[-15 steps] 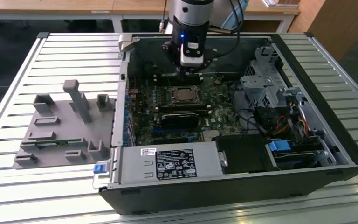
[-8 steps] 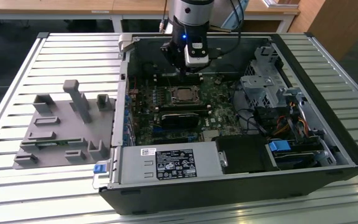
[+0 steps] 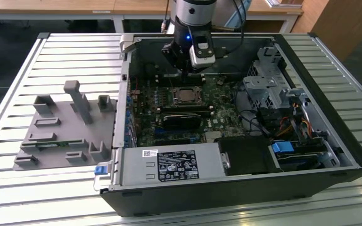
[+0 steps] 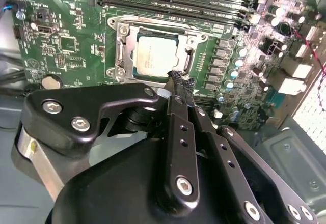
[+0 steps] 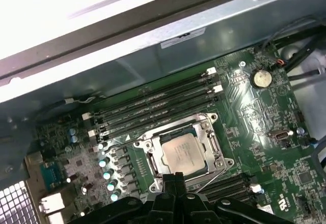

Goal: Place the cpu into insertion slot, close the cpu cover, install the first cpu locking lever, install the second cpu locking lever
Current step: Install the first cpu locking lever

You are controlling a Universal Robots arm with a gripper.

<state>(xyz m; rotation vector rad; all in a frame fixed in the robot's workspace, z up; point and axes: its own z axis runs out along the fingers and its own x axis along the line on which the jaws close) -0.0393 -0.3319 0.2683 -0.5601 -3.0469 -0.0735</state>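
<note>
A big black computer box (image 3: 231,188) lies open on a bench (image 3: 17,188) made of metal strips. A grey tray (image 3: 61,136) with little posts sits on the bench, at the exterior view's left of the box.

The arm reaches down into the box. Its tool (image 3: 189,71) hangs over the green board (image 3: 216,125), at the far edge of the square socket.

The cpu (image 4: 155,56) is a flat silver-grey square. It lies inside the insertion slot (image 4: 132,56), flat and straight. The cpu cover (image 4: 122,51) is a shiny metal frame. It lies down around the cpu, and the cpu top shows through its big window. I cannot tell if the thin locking levers are hooked in place.

In the second wrist view the tool (image 4: 178,81) has its two black fingers (image 4: 175,127) pressed together, with nothing between them. The tips end right at one edge of the cpu cover, near a corner of the cpu. I cannot tell if they touch the metal or hang just over it.

In the first wrist view the tool (image 5: 173,175) also comes up to the edge of the cpu (image 5: 179,152) and the cpu cover (image 5: 211,137). The long black slots (image 5: 153,107) lie on the far side of the cpu from the tool. A round silver battery (image 5: 261,78) sits on the green board (image 5: 254,117), well apart from the tool.
</note>
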